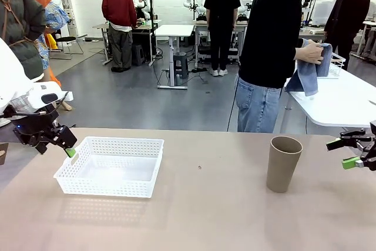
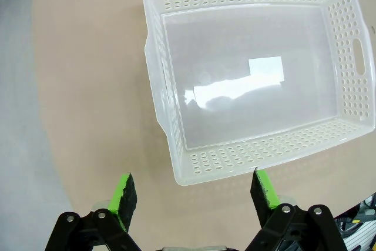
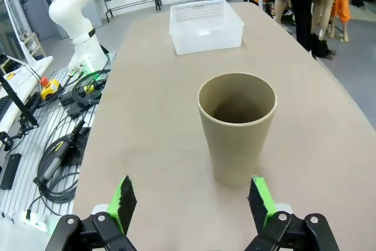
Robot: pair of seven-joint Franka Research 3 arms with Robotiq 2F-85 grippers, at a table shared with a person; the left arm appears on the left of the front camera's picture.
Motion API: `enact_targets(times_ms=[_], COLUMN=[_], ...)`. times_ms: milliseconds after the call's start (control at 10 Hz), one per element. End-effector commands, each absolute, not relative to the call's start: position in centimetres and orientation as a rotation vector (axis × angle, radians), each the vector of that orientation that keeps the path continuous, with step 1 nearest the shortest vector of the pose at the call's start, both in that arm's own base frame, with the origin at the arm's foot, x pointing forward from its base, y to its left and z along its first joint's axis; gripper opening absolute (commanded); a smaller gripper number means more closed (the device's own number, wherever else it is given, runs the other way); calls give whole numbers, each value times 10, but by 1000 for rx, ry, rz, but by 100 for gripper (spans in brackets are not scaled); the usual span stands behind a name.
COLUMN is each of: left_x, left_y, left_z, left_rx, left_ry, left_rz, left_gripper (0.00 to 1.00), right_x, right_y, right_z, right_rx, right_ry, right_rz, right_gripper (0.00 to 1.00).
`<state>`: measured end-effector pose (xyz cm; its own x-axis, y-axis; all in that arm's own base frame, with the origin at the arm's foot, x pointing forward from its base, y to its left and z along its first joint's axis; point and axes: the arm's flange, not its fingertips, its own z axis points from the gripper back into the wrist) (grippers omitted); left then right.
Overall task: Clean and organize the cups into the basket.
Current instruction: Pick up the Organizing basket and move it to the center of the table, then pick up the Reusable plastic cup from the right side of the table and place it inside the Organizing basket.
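Note:
One tan-brown cup stands upright on the table's right half; the right wrist view looks down into the same cup, just ahead of the fingers. My right gripper hovers open to its right, near the table's right edge, and holds nothing. The white perforated basket sits empty on the left half; from above, the basket's near wall lies just beyond my left gripper's fingertips. My left gripper hangs open at the basket's left corner, empty. The person beyond the table wipes something hidden inside a blue cloth.
The person stands at the far side, right of centre, by a white side table bearing a wire rack. Cables and a control box lie off the table's edge beside my right arm. Bare tabletop spreads between basket and cup.

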<state>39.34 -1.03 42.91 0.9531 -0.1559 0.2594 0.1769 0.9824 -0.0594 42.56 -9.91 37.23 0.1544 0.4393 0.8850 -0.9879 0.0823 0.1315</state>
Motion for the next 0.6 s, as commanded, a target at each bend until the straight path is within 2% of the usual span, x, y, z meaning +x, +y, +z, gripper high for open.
enact_targets(times_ms=[0, 200, 500], left_x=[393, 410, 410], left_y=[-10, -10, -4], left_z=[429, 410, 396], left_rx=[-82, -71, -61], left_ry=[-257, -219, -214], left_rz=[-169, -158, -161], left_gripper=[100, 100, 100], right_x=[449, 469, 482], right_y=[-101, -102, -111], right_z=[356, 335, 312], right_rx=[994, 1063, 1122], right_ry=[-826, -850, -868], right_rz=[1239, 1217, 1323], right_gripper=[100, 100, 100])
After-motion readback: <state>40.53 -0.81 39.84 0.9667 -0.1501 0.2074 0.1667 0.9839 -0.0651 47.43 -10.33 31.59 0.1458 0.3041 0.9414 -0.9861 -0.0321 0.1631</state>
